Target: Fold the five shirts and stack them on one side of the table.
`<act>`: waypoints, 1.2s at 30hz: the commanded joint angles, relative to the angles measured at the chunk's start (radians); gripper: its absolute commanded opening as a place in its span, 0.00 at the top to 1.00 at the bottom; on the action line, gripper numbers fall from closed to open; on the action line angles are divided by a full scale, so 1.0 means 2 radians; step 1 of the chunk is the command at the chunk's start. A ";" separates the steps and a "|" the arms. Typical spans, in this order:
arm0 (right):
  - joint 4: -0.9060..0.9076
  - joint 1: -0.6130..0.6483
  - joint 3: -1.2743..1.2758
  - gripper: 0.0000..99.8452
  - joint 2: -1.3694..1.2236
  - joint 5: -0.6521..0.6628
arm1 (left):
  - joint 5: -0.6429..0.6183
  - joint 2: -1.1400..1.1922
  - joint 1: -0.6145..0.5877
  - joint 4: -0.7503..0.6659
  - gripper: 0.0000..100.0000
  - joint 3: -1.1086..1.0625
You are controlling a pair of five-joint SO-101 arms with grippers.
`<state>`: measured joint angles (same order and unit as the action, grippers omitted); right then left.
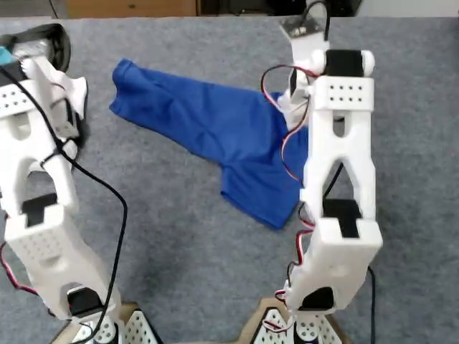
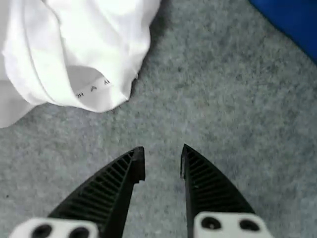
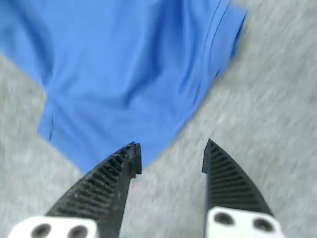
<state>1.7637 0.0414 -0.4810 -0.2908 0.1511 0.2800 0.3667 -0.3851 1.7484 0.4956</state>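
Observation:
A blue shirt [image 1: 215,125] lies spread and rumpled on the grey table [image 1: 179,244], running from the back left toward the middle. My right arm [image 1: 337,143] stands over the shirt's right side. In its wrist view, my right gripper [image 3: 171,148] is open just off an edge of the blue shirt [image 3: 133,64], with nothing between its fingers. A white shirt [image 2: 74,49] lies bunched, collar label showing, just ahead of my open left gripper [image 2: 161,161]. A corner of the blue shirt [image 2: 292,20] lies farther off. From above, a bit of the white shirt [image 1: 77,89] peeks out beside my left arm [image 1: 36,179].
The table's back edge [image 1: 179,17] runs along the top of the high view, with wooden furniture behind it. Both arm bases sit at the front edge. Bare grey surface lies between the arms in front of the blue shirt.

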 commanded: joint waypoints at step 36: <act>-0.318 -0.046 -0.006 0.78 -0.244 -0.180 | 0.018 -0.538 0.017 -0.021 0.85 -0.458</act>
<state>1.1439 -0.0292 -0.3353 -0.6928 -0.2018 0.3076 -0.6613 -0.3636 1.7177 -0.4189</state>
